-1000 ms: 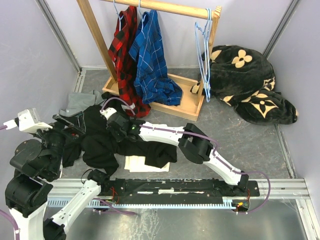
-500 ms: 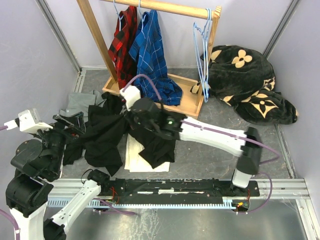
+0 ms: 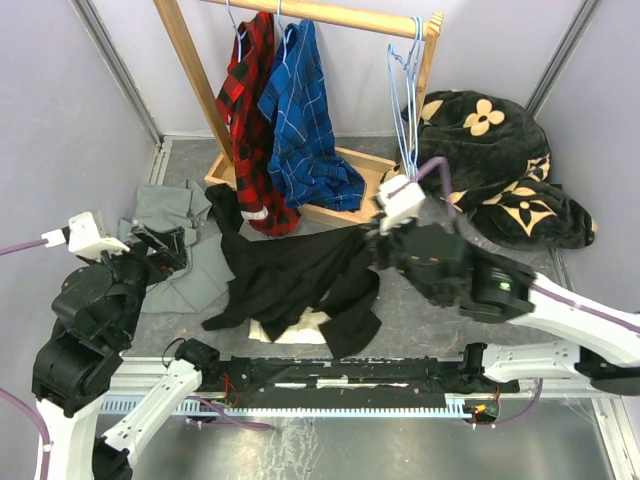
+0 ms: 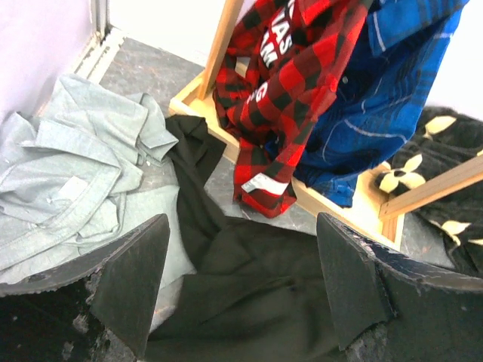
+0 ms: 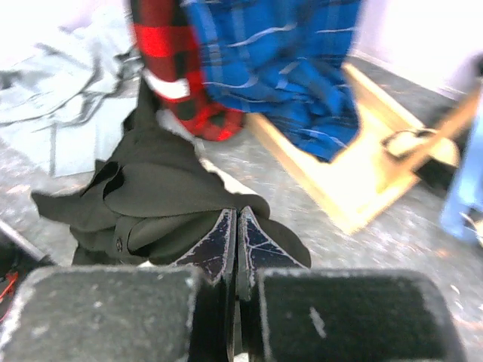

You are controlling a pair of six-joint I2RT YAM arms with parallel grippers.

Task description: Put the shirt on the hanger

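Slippage is the worry: the right gripper (image 5: 235, 226) pinches one thin edge of the shirt (image 3: 300, 275), the rest trailing on the table (image 3: 400, 335) near the hanger (image 3: 405, 110) on the rack (image 3: 330, 14). Drag could tug it free — the left gripper (image 4: 241, 271), spread wide and empty, offers no backup.

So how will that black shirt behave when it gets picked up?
Probably floppy: the black shirt hangs in folds from the right fingers. Likely light, as one pinch stretches it out. Its loose end may drag against the grey shirt.
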